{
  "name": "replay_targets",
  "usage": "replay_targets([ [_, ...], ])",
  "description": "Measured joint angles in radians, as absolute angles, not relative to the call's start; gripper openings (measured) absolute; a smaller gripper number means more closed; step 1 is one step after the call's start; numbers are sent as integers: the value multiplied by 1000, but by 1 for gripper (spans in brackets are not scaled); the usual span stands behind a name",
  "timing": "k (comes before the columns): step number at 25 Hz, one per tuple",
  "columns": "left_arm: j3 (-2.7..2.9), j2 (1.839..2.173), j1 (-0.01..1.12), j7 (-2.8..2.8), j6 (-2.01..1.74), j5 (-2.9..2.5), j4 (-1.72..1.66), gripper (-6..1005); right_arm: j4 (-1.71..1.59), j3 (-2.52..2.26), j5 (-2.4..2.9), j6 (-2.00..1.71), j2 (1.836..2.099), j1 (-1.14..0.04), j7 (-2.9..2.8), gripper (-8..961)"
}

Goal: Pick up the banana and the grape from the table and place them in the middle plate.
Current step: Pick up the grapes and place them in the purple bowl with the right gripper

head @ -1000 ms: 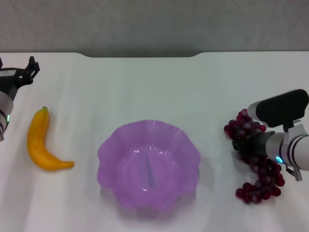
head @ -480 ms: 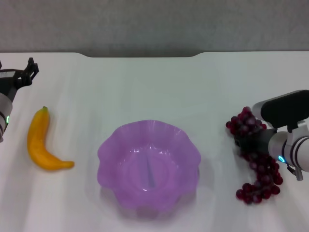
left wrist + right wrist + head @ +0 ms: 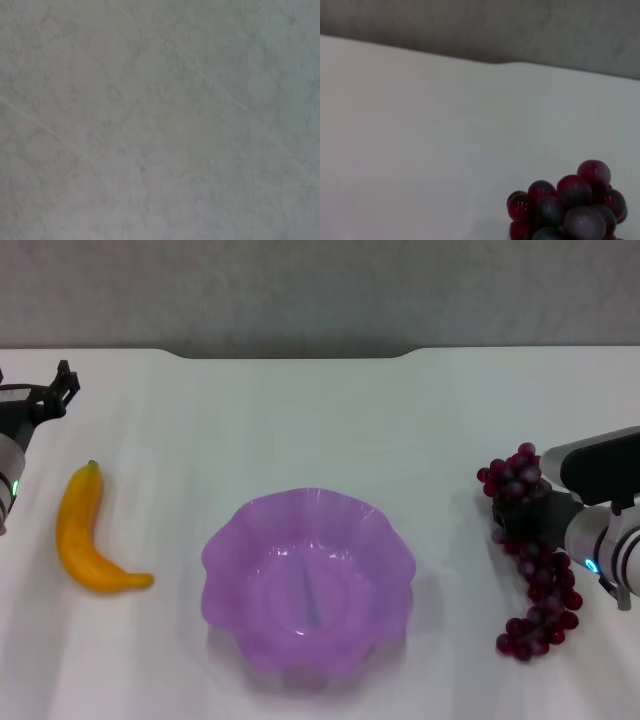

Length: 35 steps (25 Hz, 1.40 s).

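White table [image 3: 300,420]: right tool [image 3: 520,520] pinches the grape [image 3: 535,580], fingers hidden; left tool [image 3: 45,400] spread.

Right gripper [image 3: 520,525] (fingers unseen) is buried in the grape [image 3: 535,585].

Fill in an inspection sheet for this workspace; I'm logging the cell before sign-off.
Surface: white table, grey edge at the back.
Job's things: banana on the table at the robot's left; plate in the middle, nothing in it; grapes at the right, by the right gripper.
Clutter: nothing seen.
Grippers: left gripper at the far left, beyond the banana; right gripper at the grapes, fingers hidden by them.
Cables: nothing seen.
Surroundings: grey wall behind the table.
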<state>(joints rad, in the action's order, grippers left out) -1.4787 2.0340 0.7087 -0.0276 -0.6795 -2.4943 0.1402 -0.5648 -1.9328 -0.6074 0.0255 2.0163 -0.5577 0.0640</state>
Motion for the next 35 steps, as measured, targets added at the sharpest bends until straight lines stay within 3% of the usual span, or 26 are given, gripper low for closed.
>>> replay_targets([
  [35,-1479,2033,694,-28,-679,-2494,133,892,-686,-2086,-595,-476,2011,-421,58,375],
])
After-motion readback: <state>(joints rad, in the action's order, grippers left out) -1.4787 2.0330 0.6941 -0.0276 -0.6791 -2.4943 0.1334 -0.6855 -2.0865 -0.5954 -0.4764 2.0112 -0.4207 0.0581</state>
